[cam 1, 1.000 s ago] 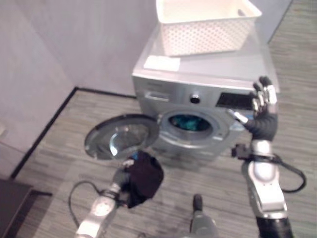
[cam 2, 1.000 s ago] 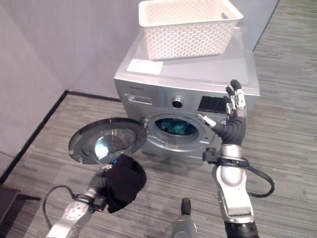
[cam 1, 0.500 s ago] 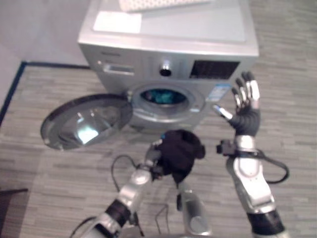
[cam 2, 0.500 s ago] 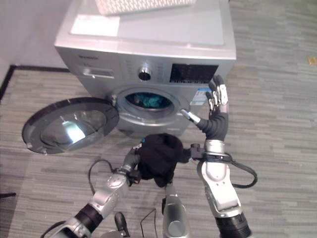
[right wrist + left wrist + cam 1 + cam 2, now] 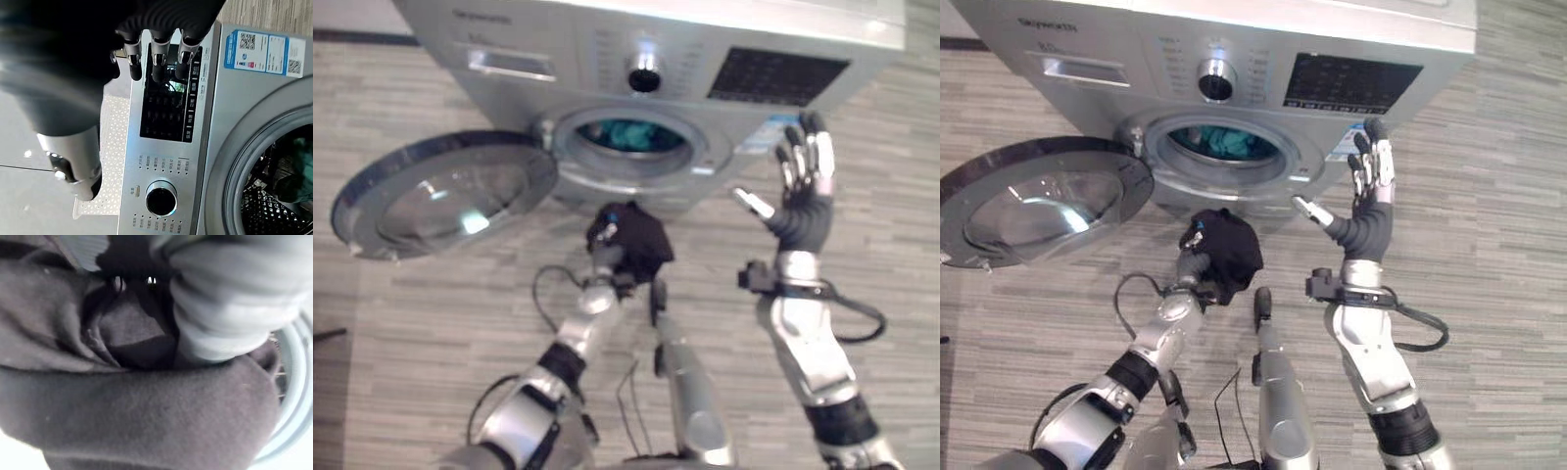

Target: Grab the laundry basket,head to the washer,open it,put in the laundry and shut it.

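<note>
In the left eye view you see the washer [image 5: 705, 59] at the top, with its round door [image 5: 440, 191] swung fully open to your left, lying low over the grey plank floor [image 5: 401, 323]. Inside the drum opening [image 5: 631, 137] there is teal laundry [image 5: 631, 134]. Your left robot hand [image 5: 604, 240] is just in front of the opening, a little below its rim, and it grasps a black cloth [image 5: 641, 243] bunched into a ball. Your right robot hand [image 5: 803, 191] is raised beside the washer's front, to the right of the opening; its fingers are straight and spread, the thumb [image 5: 751, 204] points toward the drum, and it holds nothing.

In the right eye view the same scene shows; the knob [image 5: 1216, 80] and the dark panel [image 5: 1351, 83] sit above the opening.

In the left wrist view the dark cloth [image 5: 146, 406] is pressed very close, and curled fingers [image 5: 230, 298] wrap over it. The pale rim [image 5: 293, 396] of the drum curves at the edge.

In the right wrist view the released fingers [image 5: 159, 61] point along the panel [image 5: 168, 105]. You see the knob [image 5: 160, 198], a blue label [image 5: 257, 51], the drum with laundry [image 5: 293, 181], and a piece of the white basket [image 5: 110, 147] on top of the washer.
</note>
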